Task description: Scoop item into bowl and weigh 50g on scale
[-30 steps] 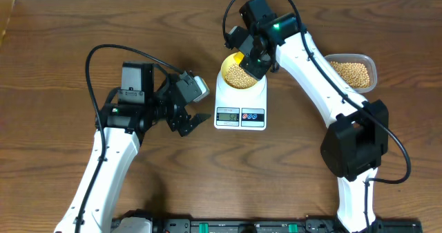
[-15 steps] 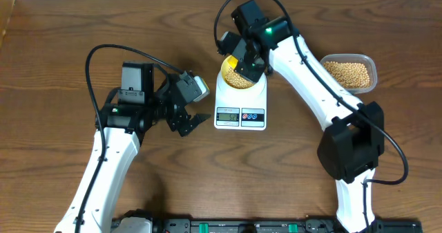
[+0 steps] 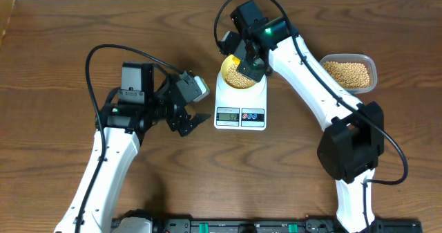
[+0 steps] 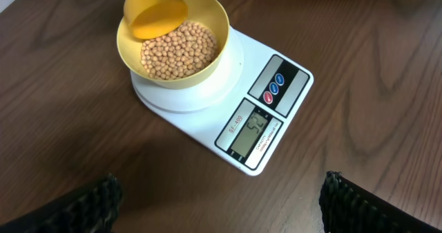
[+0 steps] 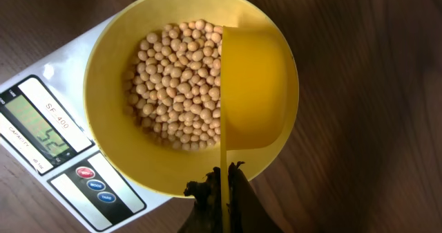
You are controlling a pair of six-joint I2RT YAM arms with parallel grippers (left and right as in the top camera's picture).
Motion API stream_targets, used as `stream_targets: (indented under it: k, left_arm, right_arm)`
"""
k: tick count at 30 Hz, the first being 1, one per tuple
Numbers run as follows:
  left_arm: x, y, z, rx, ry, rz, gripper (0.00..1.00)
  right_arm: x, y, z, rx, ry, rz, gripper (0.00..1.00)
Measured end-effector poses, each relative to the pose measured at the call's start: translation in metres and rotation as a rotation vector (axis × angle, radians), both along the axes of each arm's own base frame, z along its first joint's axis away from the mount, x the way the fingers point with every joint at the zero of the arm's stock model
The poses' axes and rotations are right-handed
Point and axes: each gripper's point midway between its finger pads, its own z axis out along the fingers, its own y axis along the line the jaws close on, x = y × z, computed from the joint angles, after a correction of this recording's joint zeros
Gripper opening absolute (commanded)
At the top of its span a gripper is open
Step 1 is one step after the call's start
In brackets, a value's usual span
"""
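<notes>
The right pincer (image 5: pixel 219 191) is being used clamped narrow on the handle of a yellow scoop (image 5: pixel 257 88), whose cup, seemingly empty, is being held tipped inside the rim of the bowl (image 5: pixel 103 60). The beans (image 5: pixel 173 88) are being carried in that bowl, which is being borne on the round platform of the scale (image 4: pixel 200 126). The reading is likely being put at risk: whether the scoop is being pressed against the bowl's wall cannot be told, and any such contact would be falsifying the weight or pushing the bowl off centre. The display (image 4: pixel 250 131) is being shown large enough for a sure reading, but the target weight is not known, so an overshoot cannot be excluded. The left pincer (image 3: pixel 193 122) is being held wide open just left of the scale, apart from it. The clear container (image 3: pixel 369 60) of spare beans is being left well apart on the right, with nothing lying between.
</notes>
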Motion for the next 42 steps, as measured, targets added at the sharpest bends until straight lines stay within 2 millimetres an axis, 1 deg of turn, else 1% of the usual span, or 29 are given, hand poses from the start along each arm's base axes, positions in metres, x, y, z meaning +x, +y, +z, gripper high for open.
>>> stream_targets:
  k: [8, 13, 19, 25, 30, 35, 42]
  left_arm:
    - [0.000, 0.000, 0.000, 0.000, 0.000, 0.000, 0.93]
    - [0.000, 0.000, 0.000, 0.000, 0.000, 0.000, 0.93]
    - [0.000, 0.000, 0.000, 0.000, 0.000, 0.000, 0.93]
    - [0.000, 0.000, 0.000, 0.000, 0.000, 0.000, 0.93]
    - [0.000, 0.000, 0.000, 0.000, 0.000, 0.000, 0.93]
    - [0.000, 0.000, 0.000, 0.000, 0.000, 0.000, 0.93]
    - [0.000, 0.000, 0.000, 0.000, 0.000, 0.000, 0.93]
  right_arm:
    - [-0.002, -0.001, -0.008, -0.015, 0.020, 0.000, 0.01]
    - [-0.011, 0.000, -0.010, -0.022, 0.052, 0.010, 0.01]
    - [-0.020, 0.011, -0.011, 0.034, 0.095, 0.034, 0.01]
    - [-0.023, 0.017, -0.010, 0.079, 0.121, 0.026, 0.01]
    - [-0.024, 0.018, -0.009, 0.144, 0.160, -0.023, 0.01]
    - [-0.017, 0.011, -0.004, 0.238, 0.206, -0.100, 0.01]
    - [-0.009, 0.007, 0.019, 0.387, 0.257, -0.159, 0.01]
